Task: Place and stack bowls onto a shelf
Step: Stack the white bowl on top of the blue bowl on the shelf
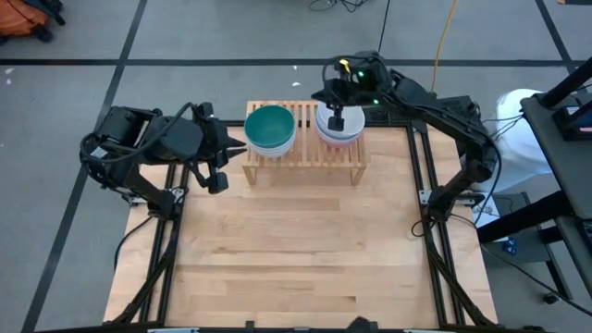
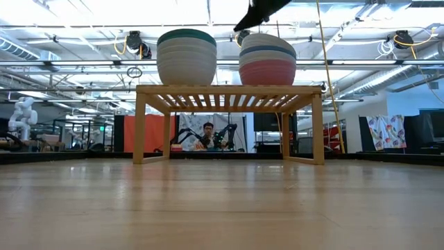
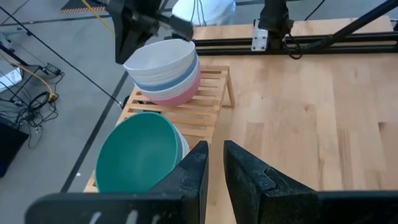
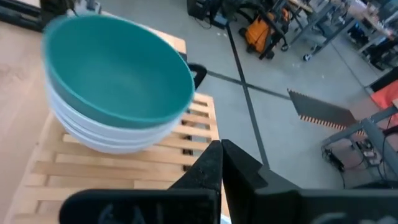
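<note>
The left gripper (image 1: 218, 165) waits beside the shelf (image 1: 305, 157), its jaws slightly parted and empty. At the tabletop's far edge the shelf carries both stacks. Above the pink-based stack (image 1: 339, 131), the right gripper (image 1: 337, 117) hangs clenched, empty; dipping could topple it.

Light wood table (image 1: 305, 259); seated person (image 2: 207, 135) in room behind; yellow cable (image 1: 442, 37) across grey floor.

Grey floor (image 1: 231, 37) with dark lines, bright ceiling lights (image 2: 104, 10).
</note>
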Controlling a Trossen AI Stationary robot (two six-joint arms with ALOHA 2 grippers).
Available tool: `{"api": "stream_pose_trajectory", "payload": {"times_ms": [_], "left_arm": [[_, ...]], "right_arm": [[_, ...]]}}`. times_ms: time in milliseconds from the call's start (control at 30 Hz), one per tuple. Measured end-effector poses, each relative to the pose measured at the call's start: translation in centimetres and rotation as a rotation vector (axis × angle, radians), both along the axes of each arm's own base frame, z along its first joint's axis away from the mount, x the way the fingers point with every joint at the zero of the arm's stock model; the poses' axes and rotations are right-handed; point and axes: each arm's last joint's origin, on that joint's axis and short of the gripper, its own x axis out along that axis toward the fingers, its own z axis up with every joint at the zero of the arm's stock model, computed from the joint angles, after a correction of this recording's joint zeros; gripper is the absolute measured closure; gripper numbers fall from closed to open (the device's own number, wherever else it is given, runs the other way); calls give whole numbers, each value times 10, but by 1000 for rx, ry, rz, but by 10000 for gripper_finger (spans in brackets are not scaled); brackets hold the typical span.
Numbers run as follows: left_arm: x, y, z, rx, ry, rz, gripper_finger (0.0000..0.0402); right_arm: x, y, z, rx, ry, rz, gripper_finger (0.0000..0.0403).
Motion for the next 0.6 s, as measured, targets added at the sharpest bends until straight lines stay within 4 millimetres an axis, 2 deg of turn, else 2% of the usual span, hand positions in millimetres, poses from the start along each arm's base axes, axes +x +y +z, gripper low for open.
{"api": "stream_pose_trajectory", "payload": {"times_ms": [167,367,600], "left_arm": [[-2,0,1,-2,-7,1,346],[-4,1,2,-2,-11,2,346],[-5,1,3,-5,-15,3,346]], "right_arm": [[6,-16,-17,39,49,-31,403],[16,-22,-32,105,77,30,403],[14,-24,-32,101,82,28,403]]}}
